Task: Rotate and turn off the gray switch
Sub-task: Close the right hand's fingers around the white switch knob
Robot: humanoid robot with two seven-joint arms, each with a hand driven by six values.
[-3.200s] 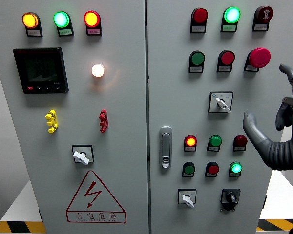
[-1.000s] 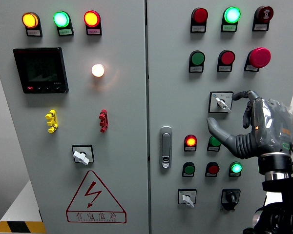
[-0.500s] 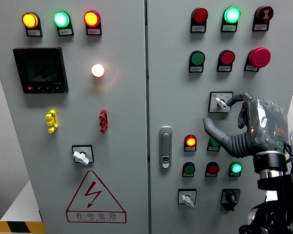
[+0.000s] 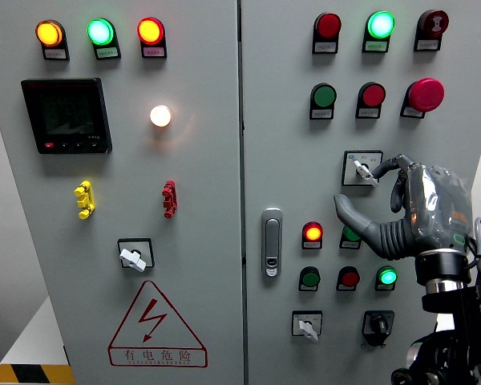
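Grey cabinet door (image 4: 289, 120), right half: gray switch (image 4: 362, 168) mid-panel, lever slanting down-right. Right hand (image 4: 409, 210) alongside, forefinger tip at the lever, thumb spread below, nothing pinched yet. Recommended: pinch lever between thumb and forefinger, twist squarely, avoid neighbouring green button (image 4: 352, 233).

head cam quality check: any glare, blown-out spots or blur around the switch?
Head view: sharp overall, even lighting. The white lamp is blown out and casts a warm halo on the panel. The gray switch is crisp, with the right hand in focus and no motion blur. Slight sheen on the hand's back.
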